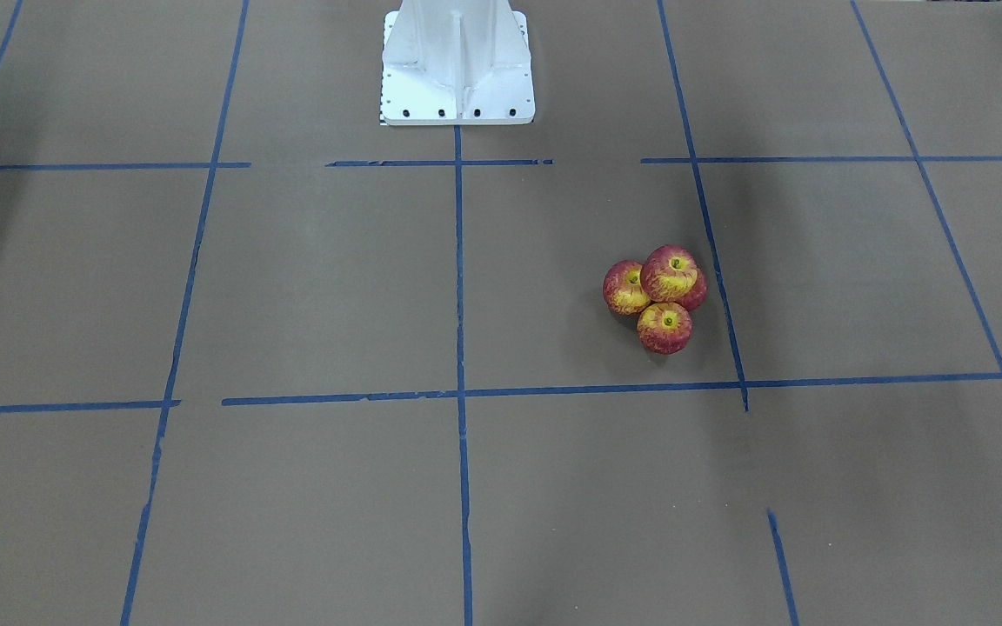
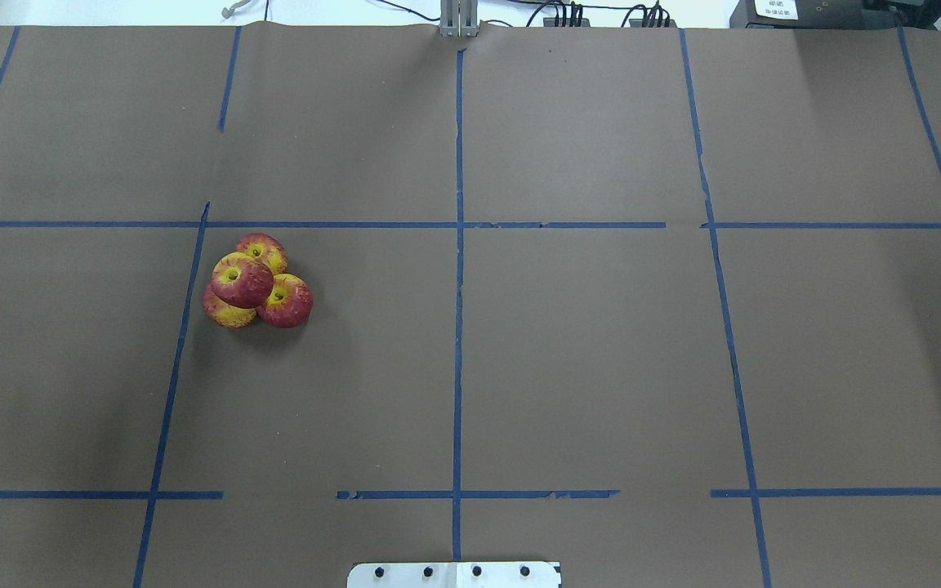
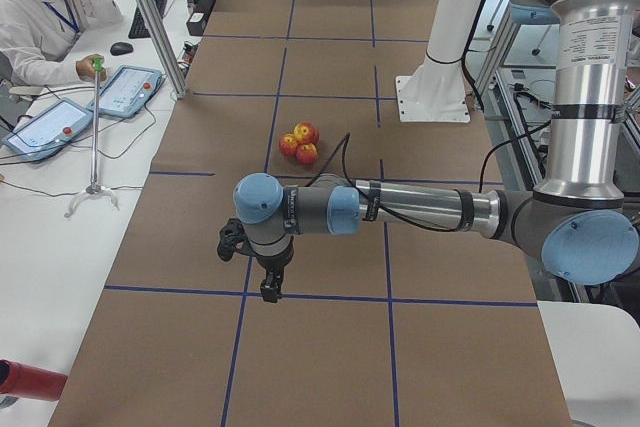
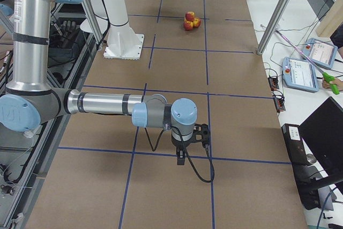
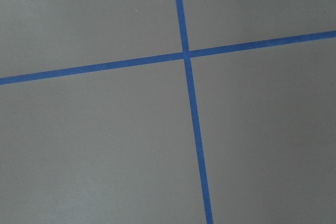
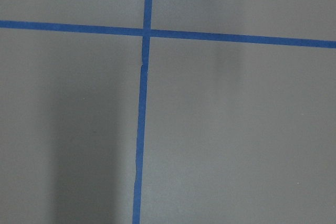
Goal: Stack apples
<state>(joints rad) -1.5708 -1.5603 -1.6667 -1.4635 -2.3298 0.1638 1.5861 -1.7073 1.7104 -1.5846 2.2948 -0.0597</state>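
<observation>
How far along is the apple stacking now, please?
Done, it seems: three apples touch on the table, and the fourth apple sits on them. In hand: nothing; the left gripper and the right gripper hang far from them. Left: nothing that I can see.

1. The left arm [image 3: 420, 209] is standing with its upper link upright and is holding its forearm out level from a bent elbow.
2. The left gripper [image 3: 270, 292] is hanging below the wrist, pointing straight down; its fingers are wide apart.
3. The right arm [image 4: 102, 103] is holding the same pose, upper link upright and forearm level.
4. The right gripper [image 4: 181, 159] is also pointing straight down, its finger spacing unclear.
</observation>
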